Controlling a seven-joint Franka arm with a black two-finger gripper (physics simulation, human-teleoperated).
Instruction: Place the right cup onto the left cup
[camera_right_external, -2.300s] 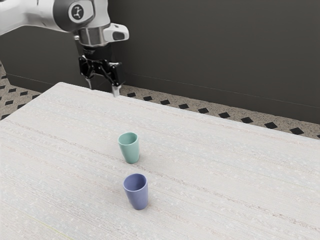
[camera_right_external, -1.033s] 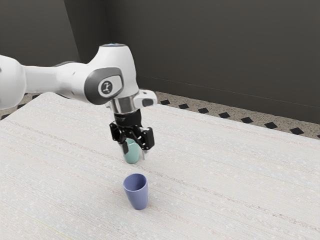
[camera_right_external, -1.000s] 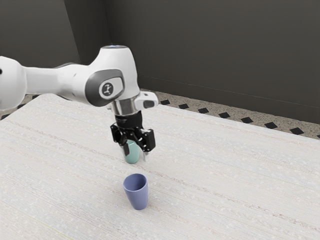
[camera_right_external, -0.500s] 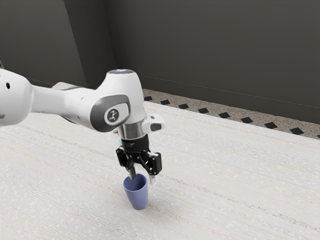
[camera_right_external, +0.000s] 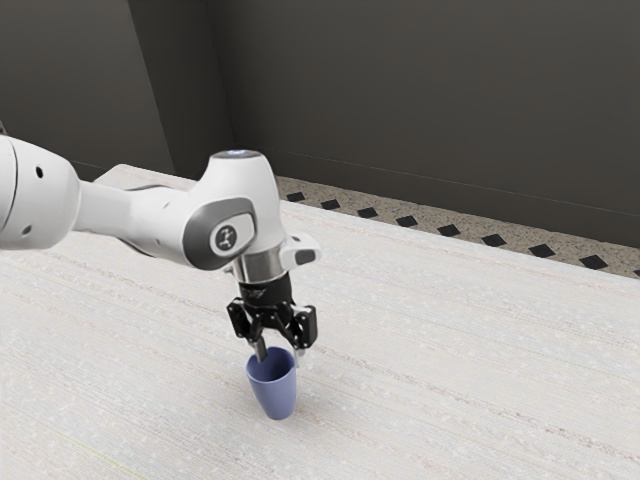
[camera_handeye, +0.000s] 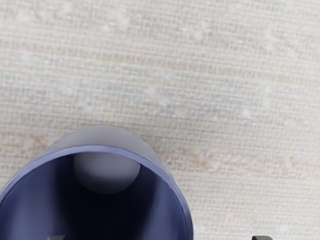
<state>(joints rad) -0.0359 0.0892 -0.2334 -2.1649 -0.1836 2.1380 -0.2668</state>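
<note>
Blue cup (camera_right_external: 276, 396): jaws (camera_right_external: 280, 359) wide open nr rim, touch unclear.

blue cup (camera_right_external: 278, 396), streaked whitish table (camera_right_external: 440, 350)

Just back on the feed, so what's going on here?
The robot arm has its gripper down at the blue cup, which stands upright on the table. The fingers are open across the rim, one at the cup's mouth, the other outside. Nothing is gripped or stacked yet; a grasp on the wall looks likely next.
</note>
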